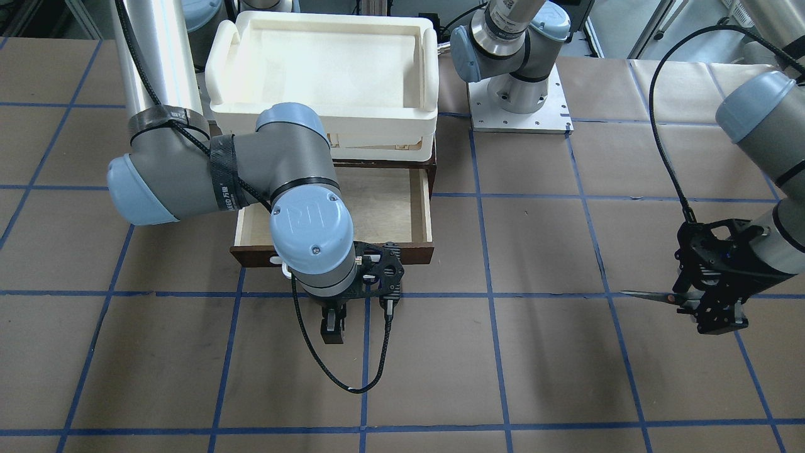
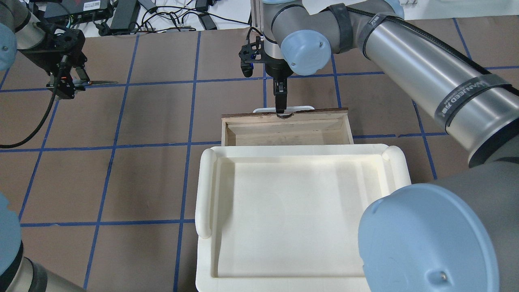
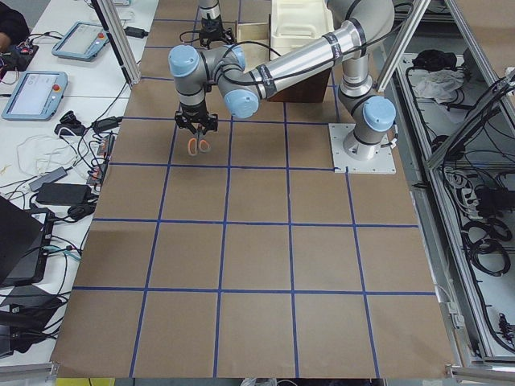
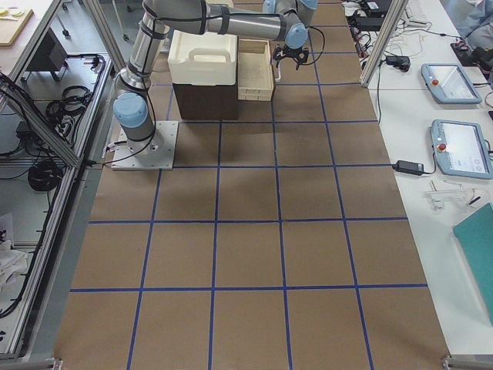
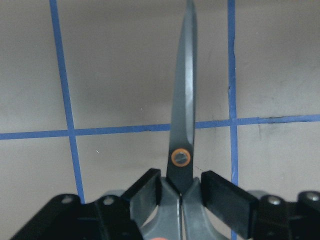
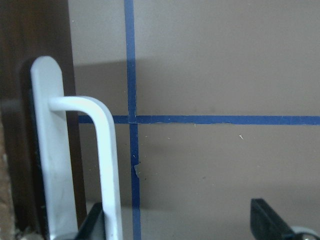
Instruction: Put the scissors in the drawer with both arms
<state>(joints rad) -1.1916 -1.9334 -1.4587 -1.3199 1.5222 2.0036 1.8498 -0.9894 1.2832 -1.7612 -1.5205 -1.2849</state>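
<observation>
The paper-covered table [image 1: 534,352] carries everything, and the two arms take up most of the space above it. The right arm [image 1: 277,170] bends low over the drawer's front, and the left arm [image 1: 761,126] hangs well off to the robot's left. A cream tray [image 2: 204,190] sits on top of the cabinet and covers the back part of the drawer [image 1: 429,211]. The drawer is pulled out, showing its pale inside. The right gripper [image 1: 333,327] points down at the drawer front. Its fingers are spread wide, with the white handle [image 6: 106,150] just beside one finger and not clamped. The left gripper [image 1: 717,318] is closed on the scissors [image 5: 184,100], pinching them just behind the pivot. The shut blades stick straight out, and the scissors appear to be held above the table, far from the drawer. The main risk is crowding. The right wrist hangs just in front of the only uncovered part of the drawer, so a direct approach by the left arm could knock the two arms together. The long blade could also catch the drawer wall or the tray's edge and twist in the narrow pinch, which might make the scissors slip. Since nothing grips the handle, a bump could also push the drawer shut.
</observation>
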